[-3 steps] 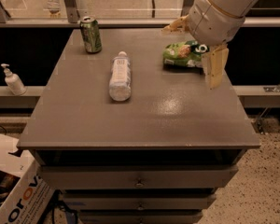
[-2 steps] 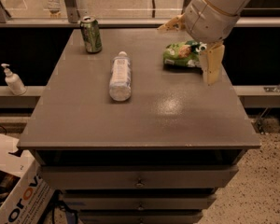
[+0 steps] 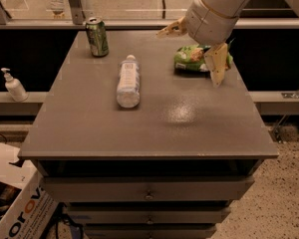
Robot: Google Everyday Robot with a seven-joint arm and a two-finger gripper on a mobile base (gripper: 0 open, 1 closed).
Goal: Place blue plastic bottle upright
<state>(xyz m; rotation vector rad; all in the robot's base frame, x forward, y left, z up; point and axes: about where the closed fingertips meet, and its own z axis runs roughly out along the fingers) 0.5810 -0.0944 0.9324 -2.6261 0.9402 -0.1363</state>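
The blue plastic bottle [image 3: 128,81] lies on its side in the left-middle of the grey table [image 3: 189,128], with its white cap pointing to the far edge. My gripper [image 3: 194,47] hangs above the table's far right part, over a green snack bag [image 3: 192,58], well to the right of the bottle. Its two yellowish fingers [image 3: 218,64] are spread wide and hold nothing.
A green drink can [image 3: 96,36] stands upright at the far left of the table, behind the bottle. A small white pump dispenser [image 3: 13,85] stands on a ledge to the left. A cardboard box [image 3: 17,210] sits on the floor at lower left. Drawers are below the tabletop.
The arm and gripper have shifted a little to the left and toward the far edge. The bottle, can and bag have not moved.
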